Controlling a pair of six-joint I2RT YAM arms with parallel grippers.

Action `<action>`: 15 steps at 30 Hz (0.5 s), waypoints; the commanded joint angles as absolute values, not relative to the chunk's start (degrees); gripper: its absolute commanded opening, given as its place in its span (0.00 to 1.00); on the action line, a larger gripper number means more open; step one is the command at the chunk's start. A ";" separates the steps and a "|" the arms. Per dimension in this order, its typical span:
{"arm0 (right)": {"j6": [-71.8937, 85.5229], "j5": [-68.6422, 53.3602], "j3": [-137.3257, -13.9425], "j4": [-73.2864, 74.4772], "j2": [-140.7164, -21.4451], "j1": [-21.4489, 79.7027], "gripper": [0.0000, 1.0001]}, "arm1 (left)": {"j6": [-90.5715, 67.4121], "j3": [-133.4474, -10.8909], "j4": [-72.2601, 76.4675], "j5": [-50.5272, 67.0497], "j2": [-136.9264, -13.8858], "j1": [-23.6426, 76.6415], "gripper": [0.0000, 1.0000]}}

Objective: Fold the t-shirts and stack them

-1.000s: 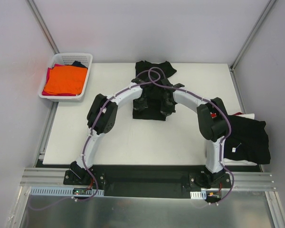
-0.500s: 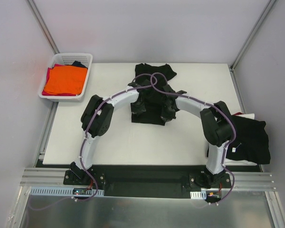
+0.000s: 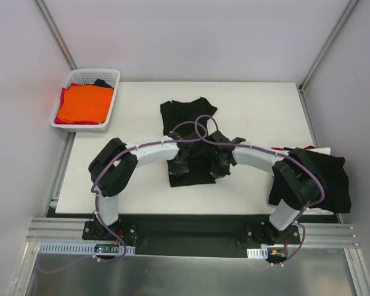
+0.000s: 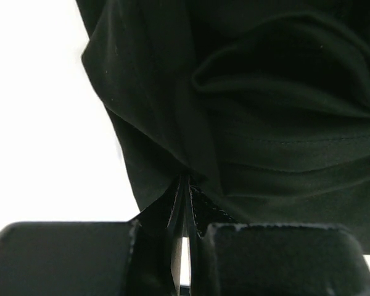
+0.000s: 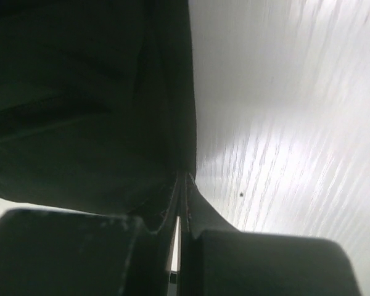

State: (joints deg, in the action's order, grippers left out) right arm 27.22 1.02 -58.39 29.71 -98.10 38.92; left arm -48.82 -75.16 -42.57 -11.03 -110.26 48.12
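Observation:
A black t-shirt (image 3: pixel 186 120) lies stretched on the white table (image 3: pixel 259 111), its near part held by both grippers. My left gripper (image 3: pixel 180 161) is shut on the shirt's left side; in the left wrist view the black cloth (image 4: pixel 246 111) is pinched between the closed fingers (image 4: pixel 186 203). My right gripper (image 3: pixel 221 164) is shut on the shirt's right side; in the right wrist view the cloth (image 5: pixel 80 105) runs into the closed fingers (image 5: pixel 182 197). More black t-shirts (image 3: pixel 324 179) lie piled at the table's right edge.
A white lattice basket (image 3: pixel 86 98) at the far left corner holds folded orange and red cloth (image 3: pixel 83 103). The grey enclosure walls stand close on the left, back and right. The arms arch over the table's near middle.
Both grippers have pulled the black t-shirt toward the near edge, dragging it along the table. The shirt's far part has slid nearer and a little left.

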 commanded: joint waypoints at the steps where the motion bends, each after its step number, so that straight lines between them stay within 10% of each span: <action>1: 31.72 1.23 -51.07 34.19 -94.84 42.35 0.01 | -53.61 -68.04 -45.70 -8.26 -107.67 50.62 0.03; 15: 42.79 2.72 -42.01 36.12 -86.49 55.54 0.01 | -61.70 -55.46 -43.86 -6.86 -100.73 57.83 0.05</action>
State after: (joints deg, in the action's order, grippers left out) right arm 37.95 1.45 -45.43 28.97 -86.28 51.55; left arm -58.08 -60.31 -40.16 -9.93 -99.18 54.92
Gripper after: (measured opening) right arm 0.013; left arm 0.051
